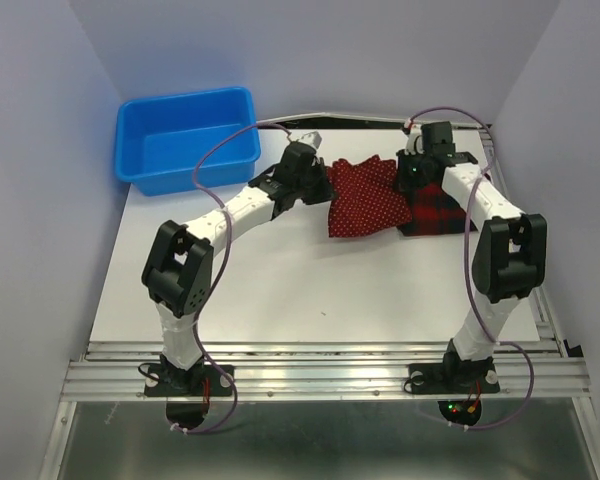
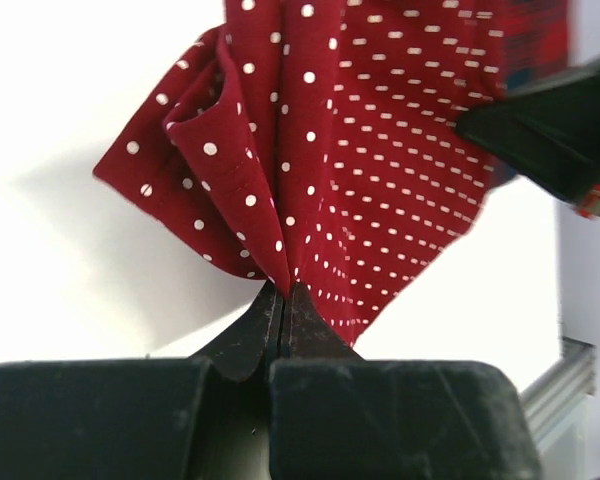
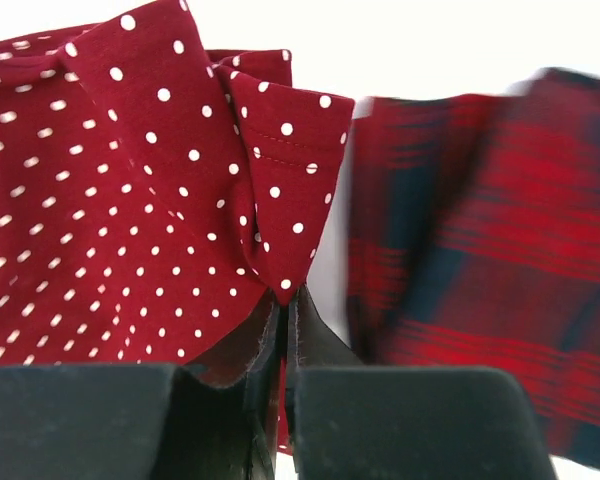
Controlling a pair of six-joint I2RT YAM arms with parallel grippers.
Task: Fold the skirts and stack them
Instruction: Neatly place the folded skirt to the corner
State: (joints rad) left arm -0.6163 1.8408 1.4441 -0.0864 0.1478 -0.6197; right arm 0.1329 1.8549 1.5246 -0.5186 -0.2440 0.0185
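The dark red polka-dot skirt [image 1: 365, 198] hangs in the air above the back middle of the table, between my two grippers. My left gripper [image 1: 322, 178] is shut on its left edge; the cloth bunches into the closed fingertips in the left wrist view [image 2: 283, 290]. My right gripper [image 1: 412, 172] is shut on its right edge, with a fold pinched between the tips in the right wrist view [image 3: 287, 292]. The tartan plaid skirt [image 1: 438, 208] lies just right of the dotted one, partly under my right arm, and also shows in the right wrist view [image 3: 490, 250].
A blue plastic bin [image 1: 187, 138] stands at the back left, close to my left arm. The white table [image 1: 310, 290] ends at a metal rail in front. Grey walls close in on both sides and behind.
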